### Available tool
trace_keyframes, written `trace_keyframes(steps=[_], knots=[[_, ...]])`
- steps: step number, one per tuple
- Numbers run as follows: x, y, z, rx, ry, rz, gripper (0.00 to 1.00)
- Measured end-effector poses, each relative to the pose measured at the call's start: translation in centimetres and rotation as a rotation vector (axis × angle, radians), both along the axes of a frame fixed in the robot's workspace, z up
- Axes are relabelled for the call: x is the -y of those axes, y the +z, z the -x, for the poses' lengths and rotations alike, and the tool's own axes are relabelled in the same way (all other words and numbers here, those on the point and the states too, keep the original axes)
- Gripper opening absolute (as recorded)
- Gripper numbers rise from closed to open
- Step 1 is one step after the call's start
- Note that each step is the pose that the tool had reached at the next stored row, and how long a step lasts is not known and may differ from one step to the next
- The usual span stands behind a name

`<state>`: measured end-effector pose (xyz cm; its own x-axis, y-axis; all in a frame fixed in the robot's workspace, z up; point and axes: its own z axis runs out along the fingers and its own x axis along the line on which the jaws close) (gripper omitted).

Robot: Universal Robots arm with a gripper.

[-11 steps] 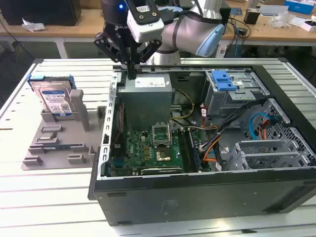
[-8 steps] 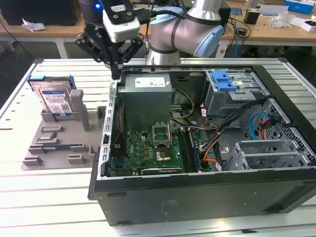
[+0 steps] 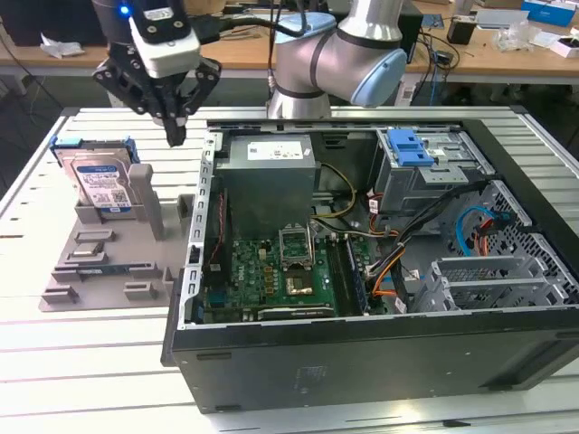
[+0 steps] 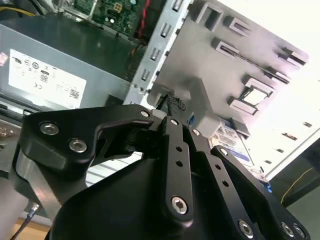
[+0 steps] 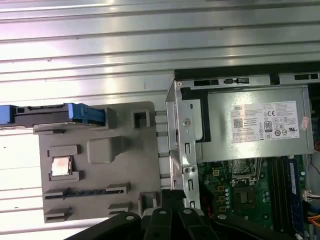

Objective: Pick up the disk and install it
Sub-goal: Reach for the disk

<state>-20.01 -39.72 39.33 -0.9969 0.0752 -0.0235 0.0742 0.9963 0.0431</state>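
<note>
Disk [image 3: 101,181] stands upright on its edge in a slot of the grey holder [image 3: 109,262], near the bench [image 3: 90,362] edge on the exterior view's left. The open computer case [image 3: 362,362] lies just beside the holder. The gripper [image 3: 176,134] hangs pointing down over the holder's side nearest the case, apart from the disk. Its jaws seem closed together, tips meeting, with nothing held between them.

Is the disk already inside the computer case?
No, the disk stands upright in the grey holder, outside the computer case.
</note>
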Motion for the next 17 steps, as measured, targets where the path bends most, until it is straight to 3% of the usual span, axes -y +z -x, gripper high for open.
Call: trace_keyframes(steps=[8, 17], knots=[[-0.08, 0.0, 5.0, 0.0, 0.0, 0.0, 0.11], [-0.13, 0.0, 7.6, 0.0001, 0.0, 0.0, 0.11]])
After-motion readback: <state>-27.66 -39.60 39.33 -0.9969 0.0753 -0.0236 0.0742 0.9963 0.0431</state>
